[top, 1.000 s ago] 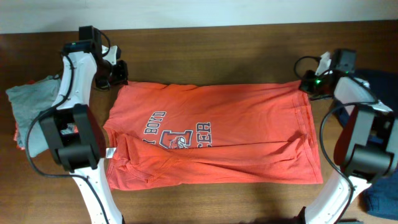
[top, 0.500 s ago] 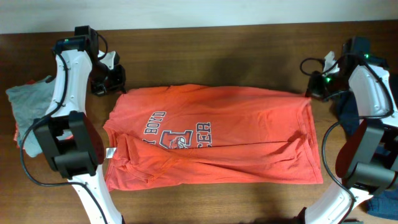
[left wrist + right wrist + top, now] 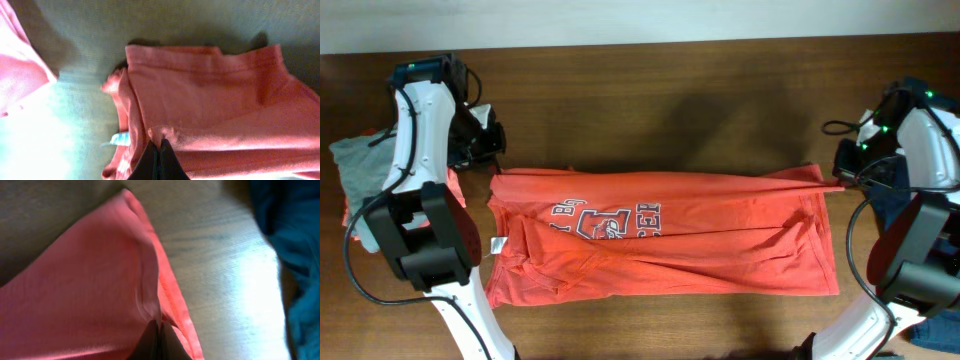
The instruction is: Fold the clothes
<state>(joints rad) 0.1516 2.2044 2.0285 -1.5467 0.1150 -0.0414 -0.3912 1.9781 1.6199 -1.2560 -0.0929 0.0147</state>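
Orange-red T-shirt (image 3: 720,235) spans mid-frame on the wooden table (image 3: 670,90), upper edge stretched taut — left gripper (image 3: 488,160) and right gripper (image 3: 840,172) each clamp a top corner.

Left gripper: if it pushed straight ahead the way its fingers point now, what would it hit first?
The orange T-shirt it is pinching: the fabric spreads directly ahead of the shut left gripper, with bare table beyond the hem. Depth is unclear, so it might pass above the cloth.

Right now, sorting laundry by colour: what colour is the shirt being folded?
Orange-red T-shirt, clearest overhead.
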